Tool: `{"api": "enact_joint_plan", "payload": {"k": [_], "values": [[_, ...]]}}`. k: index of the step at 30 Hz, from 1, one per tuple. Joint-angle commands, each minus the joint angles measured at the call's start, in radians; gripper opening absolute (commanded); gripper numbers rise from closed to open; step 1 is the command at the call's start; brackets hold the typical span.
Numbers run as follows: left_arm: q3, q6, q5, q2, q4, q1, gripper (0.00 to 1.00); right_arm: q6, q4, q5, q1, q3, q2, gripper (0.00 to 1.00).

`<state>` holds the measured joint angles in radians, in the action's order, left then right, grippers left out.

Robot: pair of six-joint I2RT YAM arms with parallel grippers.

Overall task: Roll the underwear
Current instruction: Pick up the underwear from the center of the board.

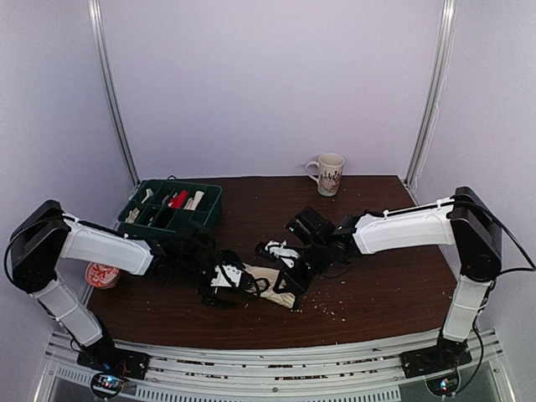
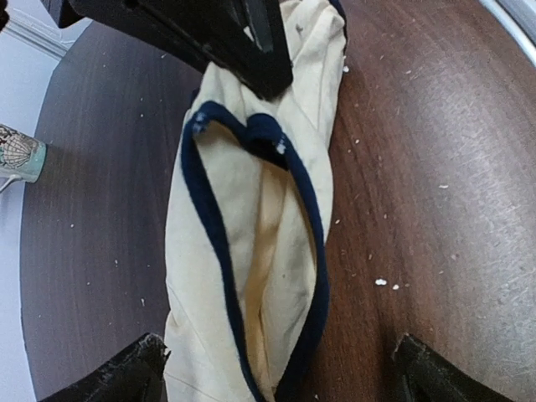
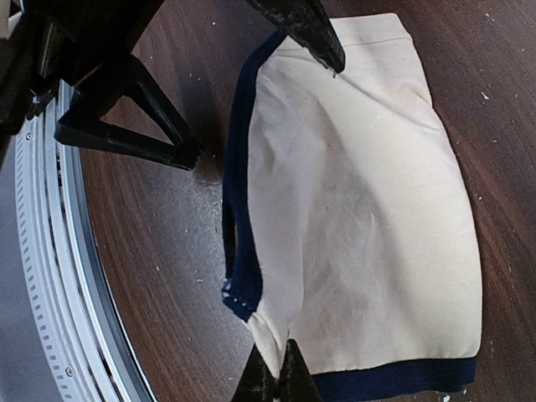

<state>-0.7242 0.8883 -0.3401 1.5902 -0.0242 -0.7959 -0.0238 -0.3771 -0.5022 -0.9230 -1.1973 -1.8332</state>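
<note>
Cream underwear [image 1: 270, 279], flat at the near middle of the table [image 1: 377, 293]: soft, light, limp, likely to unroll. Left gripper [image 2: 279, 356] wide open astride it, holding nothing. Right gripper [image 3: 275, 373] pinched shut on one edge. Best gripped by the navy hem [image 3: 394, 381].

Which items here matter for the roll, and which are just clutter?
In the job:
cream underwear with navy trim
left gripper, open, straddling one end
right gripper, shut on the hem

Lying about:
green plastic divided tray holding small items, back left
white patterned ceramic mug, back edge
red-and-white round container, left edge
</note>
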Motion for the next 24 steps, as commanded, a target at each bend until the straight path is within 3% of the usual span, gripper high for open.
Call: {"api": "enact_joint_plan", "payload": {"k": [1,5,11,14,22,24], "values": [[0.05,0.006,0.151,0.008,-0.154,-0.035,0.98,0.024,0.032,-0.022,0.022,0.014,-0.013,0.0],[0.074,0.019,0.242,0.022,-0.221,-0.053,0.85,0.027,0.028,-0.022,0.032,0.016,-0.015,0.0],[0.089,0.054,0.353,0.065,-0.274,-0.06,0.54,0.027,0.023,-0.015,0.042,0.021,-0.004,0.0],[0.09,0.069,0.39,0.077,-0.28,-0.063,0.39,0.025,0.021,-0.013,0.042,0.025,-0.003,0.0],[0.107,0.121,0.446,0.059,-0.258,-0.071,0.12,0.022,0.006,-0.002,0.042,0.018,-0.011,0.0],[0.105,0.147,0.453,0.055,-0.226,-0.078,0.0,0.019,-0.004,0.0,0.042,0.014,-0.013,0.0]]}}
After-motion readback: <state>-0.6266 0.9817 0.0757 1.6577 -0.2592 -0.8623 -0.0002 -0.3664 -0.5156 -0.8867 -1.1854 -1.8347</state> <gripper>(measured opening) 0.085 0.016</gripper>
